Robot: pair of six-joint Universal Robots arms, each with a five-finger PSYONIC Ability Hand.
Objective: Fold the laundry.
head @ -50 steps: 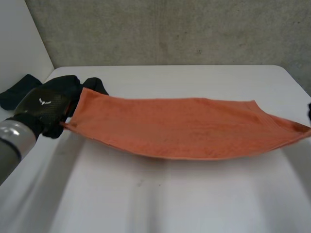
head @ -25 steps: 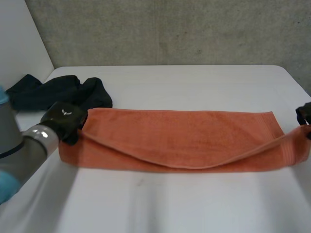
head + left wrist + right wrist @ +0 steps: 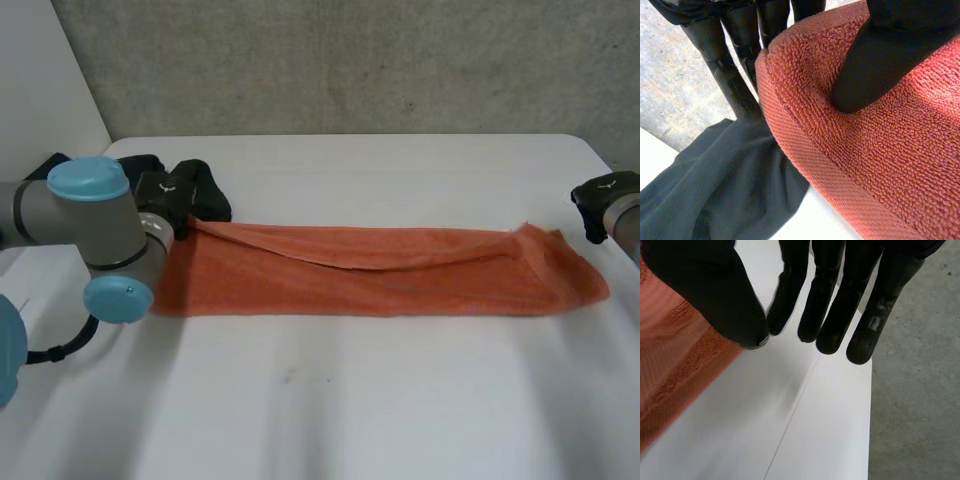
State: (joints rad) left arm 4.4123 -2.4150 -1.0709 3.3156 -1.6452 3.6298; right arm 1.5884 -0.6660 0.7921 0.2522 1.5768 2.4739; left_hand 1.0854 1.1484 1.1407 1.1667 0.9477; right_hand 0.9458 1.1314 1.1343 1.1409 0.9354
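An orange towel (image 3: 380,270) lies on the white table (image 3: 380,400) as a long strip folded lengthwise, its upper layer slightly rumpled. My left hand (image 3: 165,190) is at the towel's far left corner. In the left wrist view its thumb (image 3: 880,60) presses on top of the towel (image 3: 880,140) while the fingers (image 3: 735,65) stand behind the folded edge, pinching it. My right hand (image 3: 600,195) hovers off the towel's right end, apart from it. In the right wrist view this hand (image 3: 830,290) holds nothing, thumb tip against a fingertip, with the towel (image 3: 670,375) beside the thumb.
Dark garments (image 3: 200,190) lie bunched at the table's far left, right behind my left hand and under its fingers (image 3: 725,185). My left arm (image 3: 90,210) reaches across the left side. The table's right edge (image 3: 871,390) runs close by my right hand.
The towel, which hung stretched between both hands, has come down and now lies folded on the table. My left hand moved to the far left corner. My right hand let go and drew back.
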